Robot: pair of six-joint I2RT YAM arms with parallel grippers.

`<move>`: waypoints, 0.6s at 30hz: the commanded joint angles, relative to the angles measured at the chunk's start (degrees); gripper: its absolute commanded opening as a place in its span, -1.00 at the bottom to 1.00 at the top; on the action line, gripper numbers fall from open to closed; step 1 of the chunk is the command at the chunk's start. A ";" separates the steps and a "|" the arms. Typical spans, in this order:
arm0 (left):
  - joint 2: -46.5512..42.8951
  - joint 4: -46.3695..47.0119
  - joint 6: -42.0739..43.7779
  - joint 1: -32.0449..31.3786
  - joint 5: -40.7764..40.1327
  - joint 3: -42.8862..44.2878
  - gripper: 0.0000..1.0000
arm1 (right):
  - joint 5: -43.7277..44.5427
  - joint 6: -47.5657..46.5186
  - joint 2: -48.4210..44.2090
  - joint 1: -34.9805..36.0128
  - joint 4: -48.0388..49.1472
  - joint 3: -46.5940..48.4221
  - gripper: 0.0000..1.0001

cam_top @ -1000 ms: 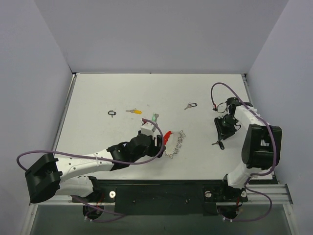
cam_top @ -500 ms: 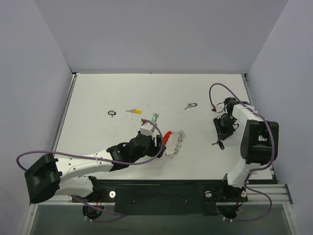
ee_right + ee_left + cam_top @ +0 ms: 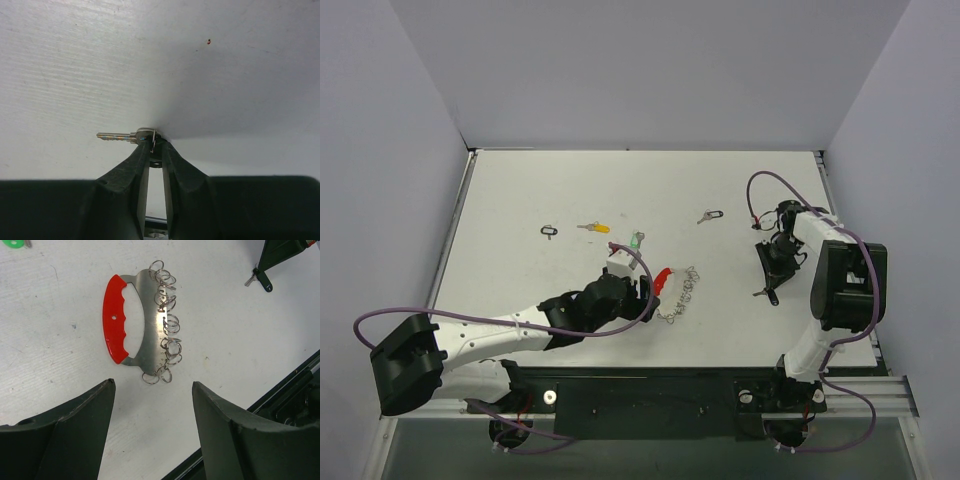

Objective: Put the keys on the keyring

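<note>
The keyring [image 3: 117,320], a red curved band on a silver plate hung with small rings, lies on the white table just ahead of my left gripper [image 3: 152,390]. That gripper is open and holds nothing. From above, the keyring [image 3: 666,277] is at mid table, at the left gripper's [image 3: 646,287] tips. My right gripper [image 3: 156,142] has its fingertips pinched on the ring and black tag of a silver key [image 3: 119,136] resting on the table. That key [image 3: 761,293] is at the right. Other keys lie apart: black-tagged [image 3: 550,231], yellow [image 3: 593,227], green [image 3: 636,240] and another [image 3: 710,216].
The black rail [image 3: 650,390] runs along the table's near edge, close behind both arms. The table's right edge [image 3: 830,200] and the side wall are just beyond the right arm. A purple cable [image 3: 760,190] loops above the right wrist.
The right gripper's jaws have narrowed onto the key's tag and its wrist has lowered slightly. The left arm and the keyring have not moved.
</note>
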 commanded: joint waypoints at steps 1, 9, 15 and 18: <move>-1.51 3.24 -0.36 0.27 0.33 -0.33 0.46 | 0.70 0.28 0.43 0.23 -3.54 2.05 -0.75; -1.95 3.42 -0.36 0.27 0.51 -0.59 0.45 | 0.88 0.28 0.70 0.32 -3.54 2.23 -0.83; -2.48 3.42 -0.19 0.27 0.60 -0.68 0.45 | 0.62 0.28 1.05 0.23 -3.81 2.41 -0.85; -2.74 3.42 -0.27 0.27 0.69 -0.77 0.45 | 0.53 0.19 1.49 0.32 -4.16 2.58 -0.85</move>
